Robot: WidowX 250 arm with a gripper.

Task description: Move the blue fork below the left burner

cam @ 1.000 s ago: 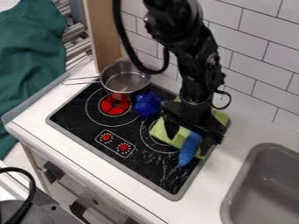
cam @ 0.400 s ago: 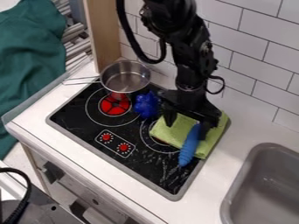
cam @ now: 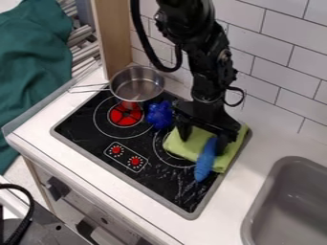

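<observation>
Blue fork (cam: 204,163) lies partly over the green cloth (cam: 184,146); the gripper (cam: 203,137) has shifted wallward, fingers wide, so grasping likely remains

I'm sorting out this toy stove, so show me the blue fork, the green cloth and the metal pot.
Blue fork (cam: 204,165): camera view, on its long blue body.
Green cloth (cam: 190,147): camera view, on its part left of the fork.
Metal pot (cam: 136,90): camera view, on its inside bottom.

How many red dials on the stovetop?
2, both in the outlined panel near the stovetop's front edge: left dial and right dial. The cloth covers some stovetop, so can't rule out another there.
</observation>
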